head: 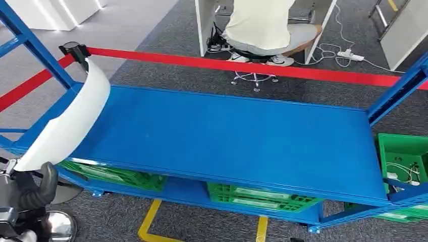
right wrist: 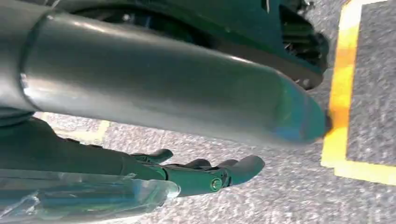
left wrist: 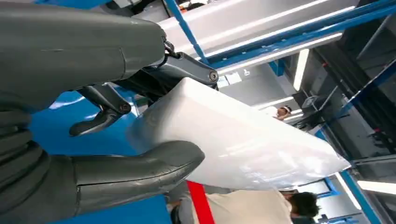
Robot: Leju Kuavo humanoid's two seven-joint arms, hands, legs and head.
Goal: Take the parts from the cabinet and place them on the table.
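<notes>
The left hand (left wrist: 107, 140) grips a long white part (head: 68, 118), held slanted over the left end of the blue table (head: 227, 136); I'd lower it flat onto the top, well inside the edge, before letting go. The left wrist view shows thumb and fingers (left wrist: 187, 70) clamped around it. The right hand (right wrist: 201, 172) hangs over carpet, fingers apart, holding nothing.

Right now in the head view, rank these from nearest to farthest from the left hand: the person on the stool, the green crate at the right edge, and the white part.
1. White part: held by the left hand, at the shelf's left end.
2. Person on the stool: beyond the red barrier tape, top centre.
3. Green crate: far right, past the blue shelf.
</notes>
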